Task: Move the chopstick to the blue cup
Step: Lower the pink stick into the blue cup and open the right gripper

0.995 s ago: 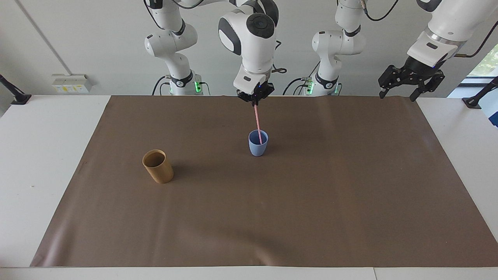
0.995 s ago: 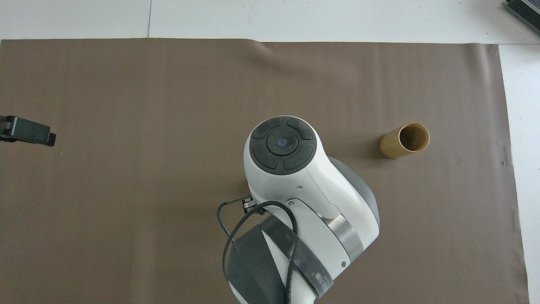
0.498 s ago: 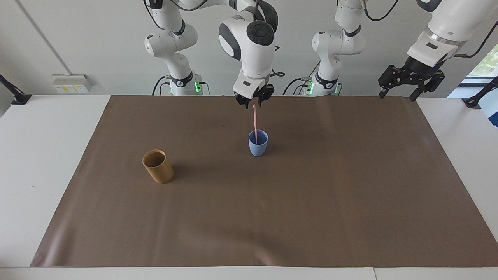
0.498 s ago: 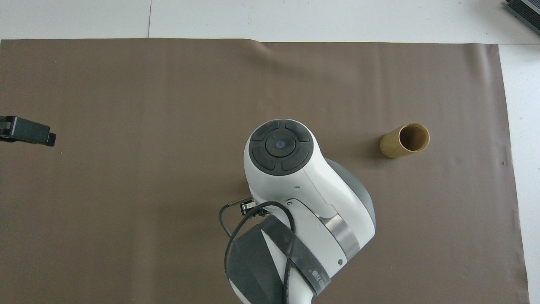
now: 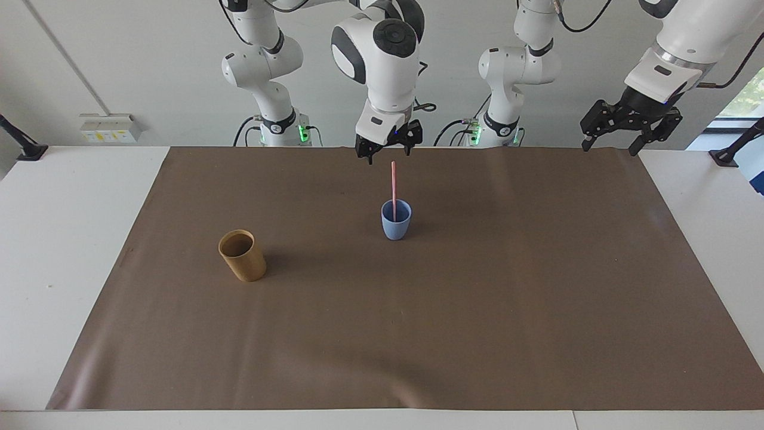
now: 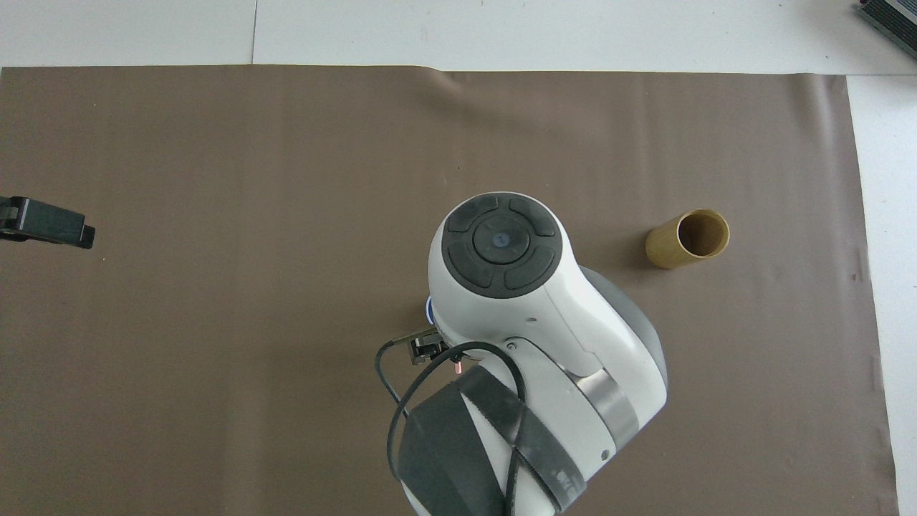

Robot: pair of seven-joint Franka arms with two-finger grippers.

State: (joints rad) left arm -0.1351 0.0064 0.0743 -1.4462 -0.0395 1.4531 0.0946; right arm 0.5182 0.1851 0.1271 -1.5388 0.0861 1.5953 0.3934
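The chopstick (image 5: 393, 190) stood in the blue cup (image 5: 396, 220), released. The right claw (image 5: 386, 149) was spread just above its tip; the left claw (image 5: 632, 121) waited, spread. A sideways brush could tip the cup.

Right end effector (image 5: 389, 153) released chopstick (image 5: 393, 185), rose clear.

chopstick (image 5: 393, 182): thin pale-pink stick, standing nearly upright in the cup, free
blue cup (image 5: 396, 223): light-blue tumbler, upright, mid-mat
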